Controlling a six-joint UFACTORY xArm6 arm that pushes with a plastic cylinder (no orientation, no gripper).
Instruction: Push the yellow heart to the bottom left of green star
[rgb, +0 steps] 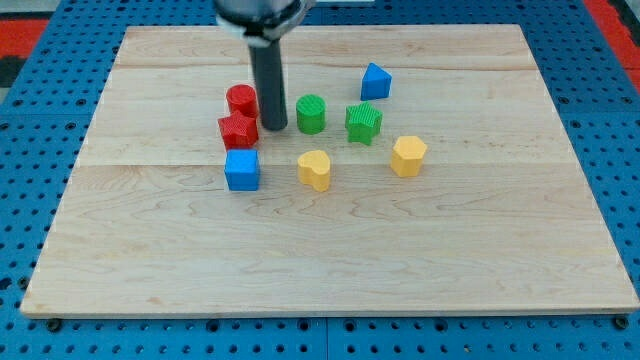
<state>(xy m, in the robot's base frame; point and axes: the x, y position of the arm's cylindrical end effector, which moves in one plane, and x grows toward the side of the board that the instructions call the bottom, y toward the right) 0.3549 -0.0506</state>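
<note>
Near the upper middle of the frame, my tip (273, 128) rested on the wooden board (480, 250), the dark rod rising straight to the view's top edge. As a plain rod it had nothing to spread or press together, and it pinched no block. It stood just to the view's right of the red cylinder (240, 99) and the red star (238, 130), very close to both, though I could not tell whether it touched either; the green cylinder (311, 113) sat near on its other side. The yellow heart (315, 169) lay below and to the right of my tip, apart from it, near the middle of the board. The green star (363, 122) was up and to the right of the heart, so the heart lay at its lower left. A blue cube (241, 170) sat left of the heart, under the red star. A yellow hexagonal block (408, 156) lay right of the heart, and a blue triangular block (375, 81) stood above the green star.
</note>
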